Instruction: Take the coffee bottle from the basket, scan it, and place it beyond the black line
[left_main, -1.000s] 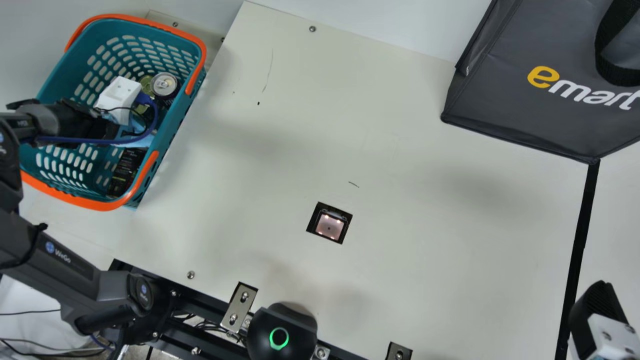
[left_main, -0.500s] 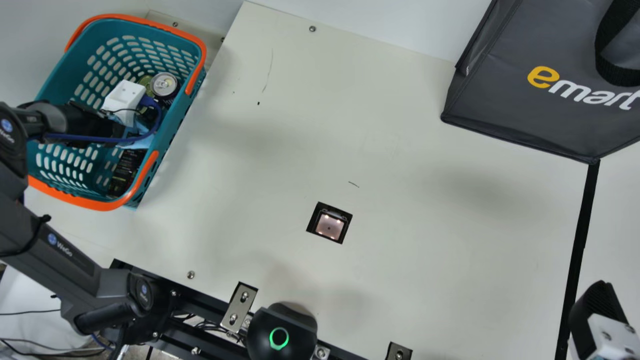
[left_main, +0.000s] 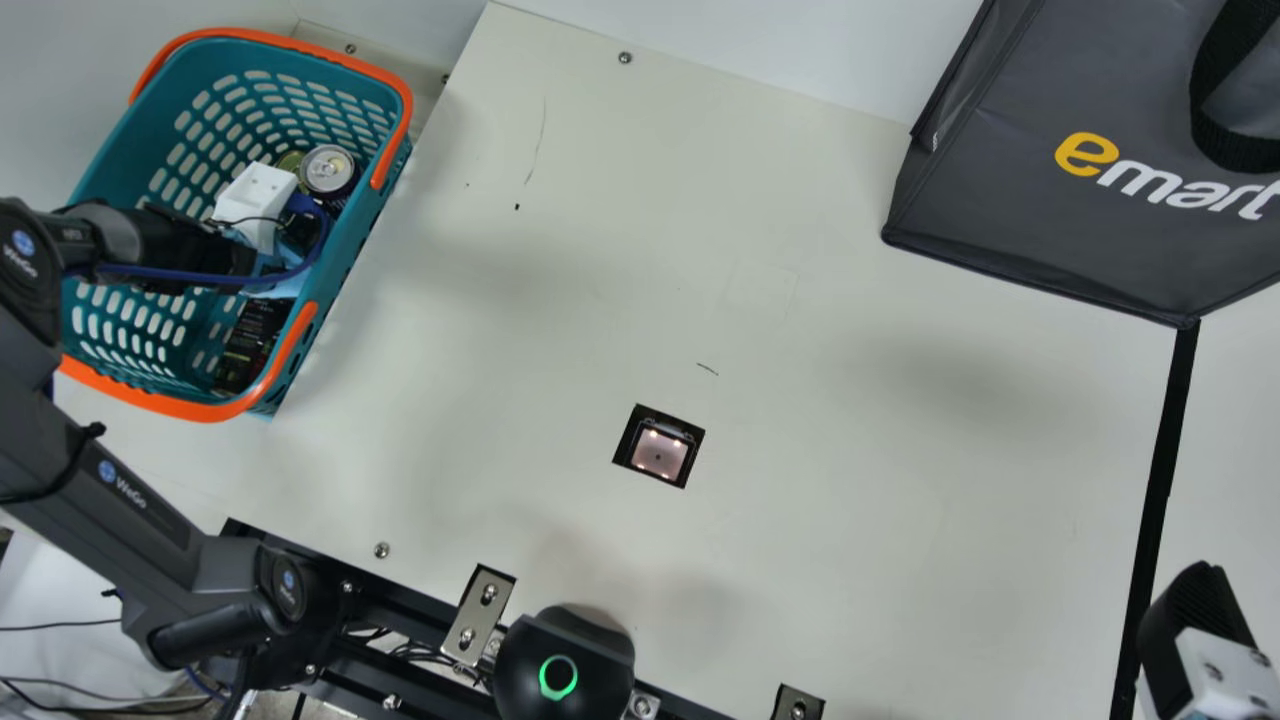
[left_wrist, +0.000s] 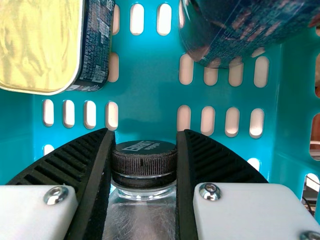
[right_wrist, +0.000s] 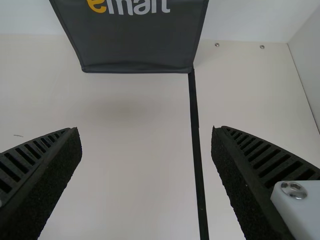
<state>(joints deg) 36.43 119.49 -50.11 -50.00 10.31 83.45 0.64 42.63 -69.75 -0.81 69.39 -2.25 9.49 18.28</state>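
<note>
In the teal, orange-rimmed plastic basket (left_main: 362, 218), at ten o'clock in the main view, the left gripper (left_wrist: 145, 132) is clamping the clear, black-capped coffee bottle (left_wrist: 142, 210) around its cap. Good lifting means rising slowly, clearing the rim, then turning towards four o'clock for the square black scanner (left_main: 660, 447). The right gripper (right_wrist: 146, 131) is waiting, fingers apart.

Shop-style checkout: basket (left_main: 338, 262), scanner (left_main: 658, 453) (set into table (left_main: 850, 520)), dark shopping bag (left_main: 1020, 205).

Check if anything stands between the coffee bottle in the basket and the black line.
The side wall of the basket stands between the coffee bottle and the scanner. Past it, nothing visible blocks the way to the black line, though the right gripper hovers nearby.
</note>
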